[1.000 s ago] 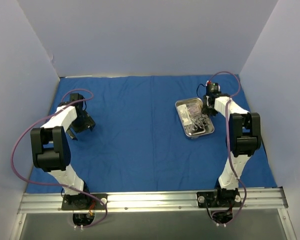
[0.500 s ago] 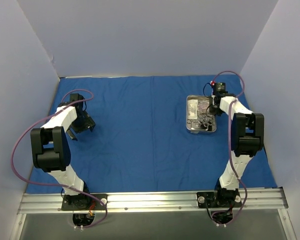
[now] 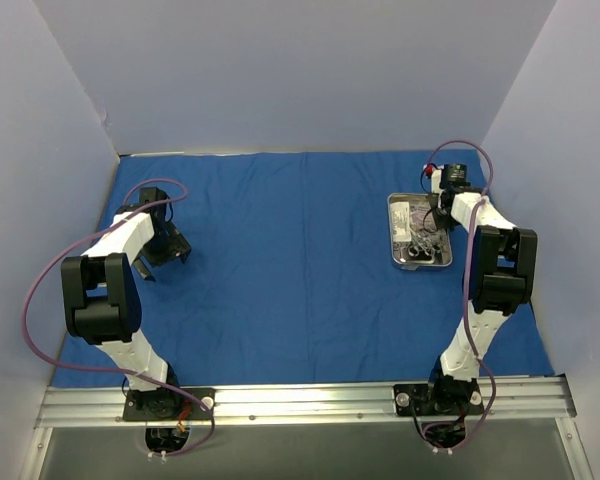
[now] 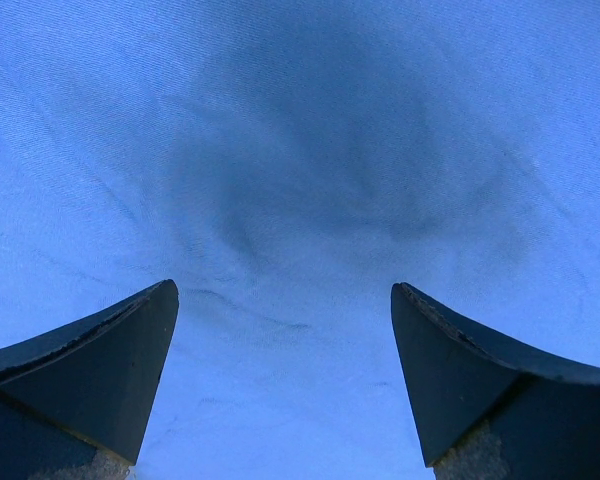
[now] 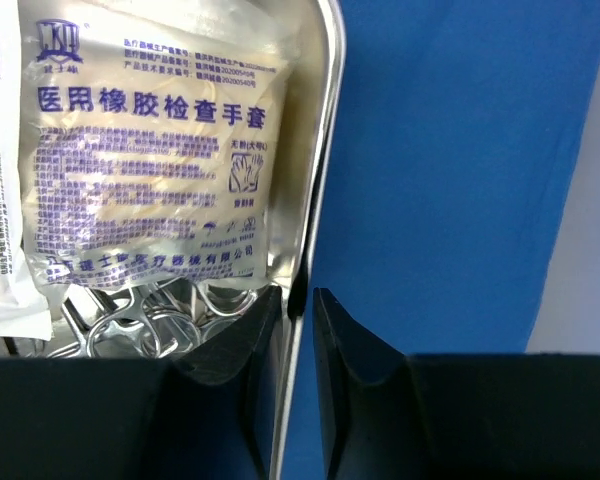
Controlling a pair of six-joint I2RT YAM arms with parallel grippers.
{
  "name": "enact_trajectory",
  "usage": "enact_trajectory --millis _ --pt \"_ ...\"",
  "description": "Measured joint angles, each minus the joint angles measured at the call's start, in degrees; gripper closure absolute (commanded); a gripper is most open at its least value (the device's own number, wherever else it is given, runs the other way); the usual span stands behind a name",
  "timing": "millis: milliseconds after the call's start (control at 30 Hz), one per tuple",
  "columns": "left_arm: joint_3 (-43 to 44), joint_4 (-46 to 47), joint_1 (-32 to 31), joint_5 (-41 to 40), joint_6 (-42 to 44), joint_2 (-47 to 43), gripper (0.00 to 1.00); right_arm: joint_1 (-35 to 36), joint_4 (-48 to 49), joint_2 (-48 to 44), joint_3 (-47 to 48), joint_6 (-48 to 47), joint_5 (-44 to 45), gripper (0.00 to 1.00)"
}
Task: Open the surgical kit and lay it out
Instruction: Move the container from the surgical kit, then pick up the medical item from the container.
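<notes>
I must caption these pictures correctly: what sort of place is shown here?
Probably a robot test cell, not a clinic: pale walls enclose a blue cloth, the left arm and right arm are bolted to a metal rail, and a steel tray holds a packet.

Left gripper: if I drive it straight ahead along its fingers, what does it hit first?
Most likely the blue cloth wrap; nothing else shows ahead of the open left gripper, though depth is unclear.

This looks like a robot lab, maybe a test booth. Plain pale walls (image 3: 280, 70) box in a blue cloth (image 3: 280, 270), and two robot arms (image 3: 115, 250) sit on a metal rail (image 3: 300, 398).
</notes>
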Motion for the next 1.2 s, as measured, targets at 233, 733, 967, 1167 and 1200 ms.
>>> enact_trajectory --millis 233,733,967,1167,1200 --pt "0.0 0.0 0.0 0.1 0.0 0.0 0.03 -0.5 -0.2 1.7 2.1 -1.8 0.0 0.73" --pt "0.0 0.0 -0.3 1.1 0.0 0.0 0.03 4.2 3.5 -3.2 1.7 12.9 -1.2 0.65" --pt "0.0 0.0 -0.9 1.3 0.0 -0.3 0.03 10.3 5.7 -3.6 -0.8 20.5 -1.6 0.67" --pt "0.0 0.0 -1.0 1.4 0.0 -0.3 0.03 11.0 8.2 -1.8 -0.9 23.6 -3.6 0.68" --pt "0.0 0.1 -1.0 1.3 0.0 -0.3 0.03 10.8 8.3 -1.1 -0.8 24.0 -3.7 0.68"
